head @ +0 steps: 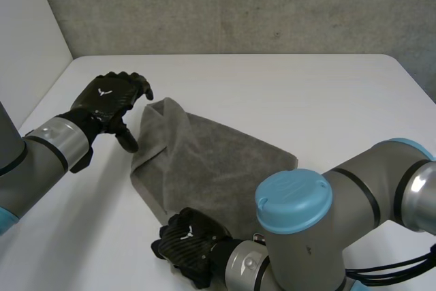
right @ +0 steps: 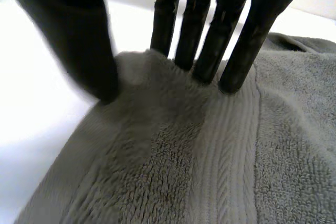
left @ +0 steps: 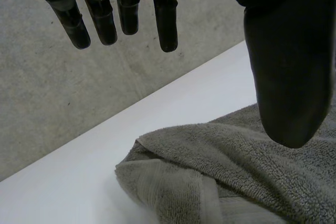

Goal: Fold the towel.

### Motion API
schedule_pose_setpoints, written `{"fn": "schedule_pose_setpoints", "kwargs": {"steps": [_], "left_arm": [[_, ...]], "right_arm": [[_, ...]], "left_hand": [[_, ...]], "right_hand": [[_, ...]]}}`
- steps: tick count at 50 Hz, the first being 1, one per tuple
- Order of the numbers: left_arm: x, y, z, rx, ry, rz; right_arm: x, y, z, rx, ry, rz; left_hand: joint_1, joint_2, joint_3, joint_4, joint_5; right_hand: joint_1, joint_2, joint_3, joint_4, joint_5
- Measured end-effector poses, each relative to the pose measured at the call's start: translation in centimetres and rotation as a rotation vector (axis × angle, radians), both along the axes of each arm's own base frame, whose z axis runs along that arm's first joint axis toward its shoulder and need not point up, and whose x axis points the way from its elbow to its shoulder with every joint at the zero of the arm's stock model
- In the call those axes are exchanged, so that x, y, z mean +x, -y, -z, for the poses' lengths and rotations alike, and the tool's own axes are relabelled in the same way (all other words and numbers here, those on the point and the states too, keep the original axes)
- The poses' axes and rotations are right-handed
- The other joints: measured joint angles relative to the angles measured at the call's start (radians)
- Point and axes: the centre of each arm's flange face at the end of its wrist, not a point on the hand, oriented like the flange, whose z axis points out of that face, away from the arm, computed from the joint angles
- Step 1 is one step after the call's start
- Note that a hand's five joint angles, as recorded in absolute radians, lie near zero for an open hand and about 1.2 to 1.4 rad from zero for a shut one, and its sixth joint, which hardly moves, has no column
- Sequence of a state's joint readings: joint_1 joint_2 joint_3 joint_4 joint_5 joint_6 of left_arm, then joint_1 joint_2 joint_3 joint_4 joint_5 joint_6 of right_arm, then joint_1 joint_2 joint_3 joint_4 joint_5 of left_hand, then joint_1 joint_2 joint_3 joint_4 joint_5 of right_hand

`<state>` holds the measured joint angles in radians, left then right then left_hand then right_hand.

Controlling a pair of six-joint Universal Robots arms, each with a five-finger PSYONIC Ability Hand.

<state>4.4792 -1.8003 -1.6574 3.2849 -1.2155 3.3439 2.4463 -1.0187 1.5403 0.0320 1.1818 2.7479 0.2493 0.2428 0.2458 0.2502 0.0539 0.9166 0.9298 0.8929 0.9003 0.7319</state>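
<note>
A grey towel (head: 211, 161) lies rumpled on the white table (head: 286, 86), its far left corner folded over into a small lump (left: 157, 182). My left hand (head: 109, 100) hovers just left of that corner, fingers (left: 100, 19) straight and spread, holding nothing. My right hand (head: 191, 243) is at the towel's near corner. Its fingers (right: 205, 40) stand straight down on the cloth (right: 210, 156) and its thumb (right: 79, 35) presses in from the edge. A small ridge of towel is pinched up between them.
A grey wall (head: 238, 5) rises behind the table's far edge. Bare white tabletop lies to the right of the towel and beyond it. My right arm's elbow with its blue cap (head: 293, 202) covers the towel's near right part.
</note>
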Motion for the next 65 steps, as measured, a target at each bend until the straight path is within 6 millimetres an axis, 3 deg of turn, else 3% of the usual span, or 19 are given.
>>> {"fn": "schedule_pose_setpoints", "kwargs": {"steps": [2,4,10,13,20,26,33,37,41,44,51,56,65], "left_arm": [[0.1,0.0,0.1,0.004,0.001,-0.003],[0.2,0.0,0.2,0.008,0.001,-0.004],[0.2,-0.2,0.4,0.017,0.004,-0.005],[0.2,-0.2,0.5,0.020,0.004,-0.005],[0.2,-0.3,0.6,0.021,0.005,-0.002],[-0.2,-0.8,0.7,0.027,0.006,0.016],[-1.1,-1.8,1.3,0.045,0.013,0.055],[-1.7,-2.4,1.9,0.062,0.020,0.079],[-2.3,-3.2,2.8,0.090,0.030,0.106],[-2.7,-3.6,3.5,0.110,0.037,0.121],[-3.6,-4.3,4.8,0.147,0.053,0.154],[-4.4,-4.2,5.4,0.139,0.056,0.173],[-5.8,-1.6,5.0,0.050,0.029,0.164]], "right_arm": [[0.1,0.2,0.1,-0.007,-0.003,0.010],[0.1,0.5,0.0,-0.015,-0.004,0.024],[-0.5,2.6,-1.6,-0.072,0.010,0.114],[-1.6,4.8,-3.0,-0.109,0.021,0.194],[-6.3,12.1,-6.1,-0.214,-0.001,0.410],[-11.8,18.7,-8.4,-0.335,-0.058,0.602],[-15.2,22.8,-8.4,-0.363,-0.084,0.783],[-15.8,23.6,-7.4,-0.357,-0.094,0.837],[-16.0,23.7,-6.4,-0.343,-0.100,0.870],[-16.0,23.5,-6.2,-0.331,-0.093,0.880],[-15.8,22.1,-6.2,-0.295,-0.067,0.872],[-15.2,19.9,-5.8,-0.256,-0.058,0.807],[-13.0,16.4,-3.9,-0.177,-0.050,0.662]], "left_hand": [[0.000,0.000,0.000,0.000,0.000],[0.000,0.000,0.000,0.000,0.000],[0.000,0.000,0.000,0.000,0.000],[0.000,0.000,0.000,0.000,0.000],[0.000,0.000,0.000,0.000,0.000],[0.000,0.000,0.000,0.000,0.000],[0.000,0.000,0.000,0.000,0.000],[0.000,0.000,0.000,0.000,0.000],[0.000,0.000,0.000,0.000,0.000],[0.000,0.000,0.000,0.000,0.000],[0.000,0.000,0.000,0.000,0.000],[0.000,0.000,0.000,0.000,0.000],[0.000,0.000,0.000,0.000,0.000]], "right_hand": [[0.312,0.293,0.316,0.323,0.311],[0.398,0.333,0.409,0.411,0.408],[0.417,0.333,0.425,0.432,0.418],[0.423,0.333,0.426,0.432,0.422],[0.427,0.333,0.428,0.432,0.427],[0.428,0.333,0.429,0.432,0.427],[0.428,0.333,0.429,0.432,0.427],[0.265,0.278,0.303,0.293,0.287],[-0.270,-0.277,-0.230,-0.235,-0.264],[-0.482,-0.509,-0.458,-0.463,-0.500],[-0.535,-0.545,-0.500,-0.523,-0.557],[-0.539,-0.545,-0.500,-0.523,-0.558],[-0.552,-0.545,-0.504,-0.531,-0.568]]}}
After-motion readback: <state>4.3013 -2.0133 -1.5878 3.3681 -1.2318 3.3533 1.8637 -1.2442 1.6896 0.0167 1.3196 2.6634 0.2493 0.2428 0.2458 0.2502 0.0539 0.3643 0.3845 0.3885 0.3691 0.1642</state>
